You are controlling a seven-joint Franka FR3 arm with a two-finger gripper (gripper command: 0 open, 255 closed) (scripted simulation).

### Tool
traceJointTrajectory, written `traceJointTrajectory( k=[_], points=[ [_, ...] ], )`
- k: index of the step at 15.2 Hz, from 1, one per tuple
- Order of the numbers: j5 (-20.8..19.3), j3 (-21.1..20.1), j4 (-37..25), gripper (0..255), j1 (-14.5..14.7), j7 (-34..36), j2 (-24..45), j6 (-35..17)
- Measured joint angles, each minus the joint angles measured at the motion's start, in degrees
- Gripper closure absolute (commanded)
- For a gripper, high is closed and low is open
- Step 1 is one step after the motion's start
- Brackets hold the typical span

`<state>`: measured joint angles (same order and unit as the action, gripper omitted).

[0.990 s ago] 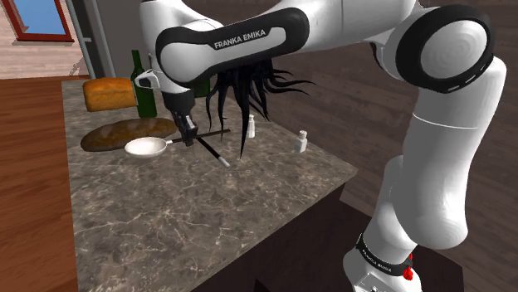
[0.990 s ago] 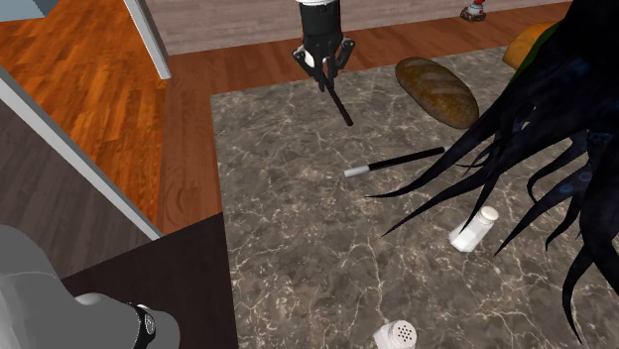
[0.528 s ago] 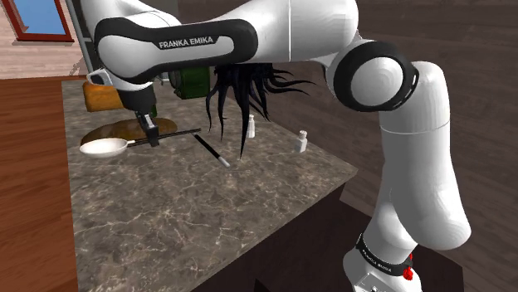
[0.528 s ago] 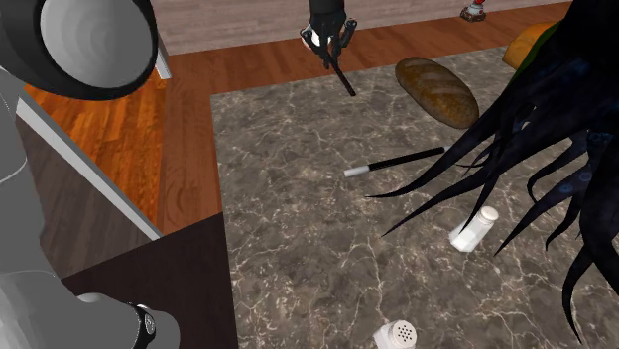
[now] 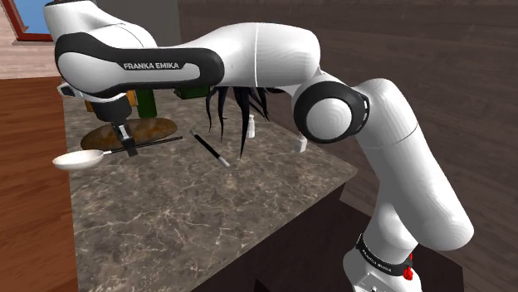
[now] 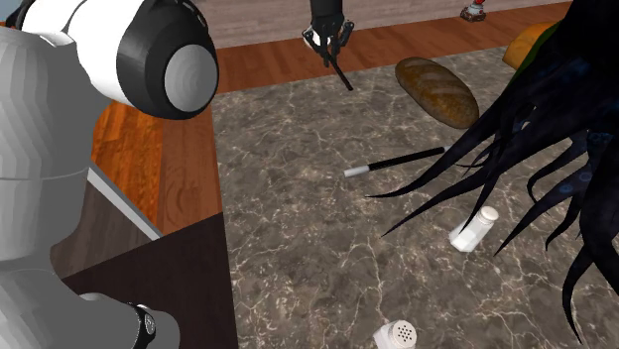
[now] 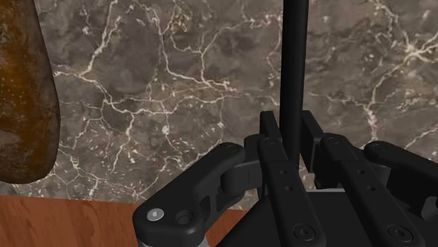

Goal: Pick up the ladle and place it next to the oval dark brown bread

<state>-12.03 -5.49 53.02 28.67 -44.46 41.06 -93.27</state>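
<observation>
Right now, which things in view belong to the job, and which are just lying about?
Job: ladle, clasped in the shut tool; oval bread.
Lying about: black stick, shakers, dark plant, green bottle.

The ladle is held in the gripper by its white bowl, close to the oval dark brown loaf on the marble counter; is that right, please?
Not quite: the gripper is shut on the ladle by its black handle, not its white bowl, as the wrist view shows. The rest stands: it is close to the oval dark brown loaf.
</observation>
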Motion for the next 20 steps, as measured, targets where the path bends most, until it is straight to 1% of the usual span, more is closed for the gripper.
traceJointTrajectory(
  k=[12, 20],
  points=[
    [-0.3, 0.0, 10.9, 255, -0.7, 1.5, -1.0, -9.8],
    [-0.6, 0.1, 15.5, 255, -0.9, 2.4, -0.1, -15.2]
  ],
)
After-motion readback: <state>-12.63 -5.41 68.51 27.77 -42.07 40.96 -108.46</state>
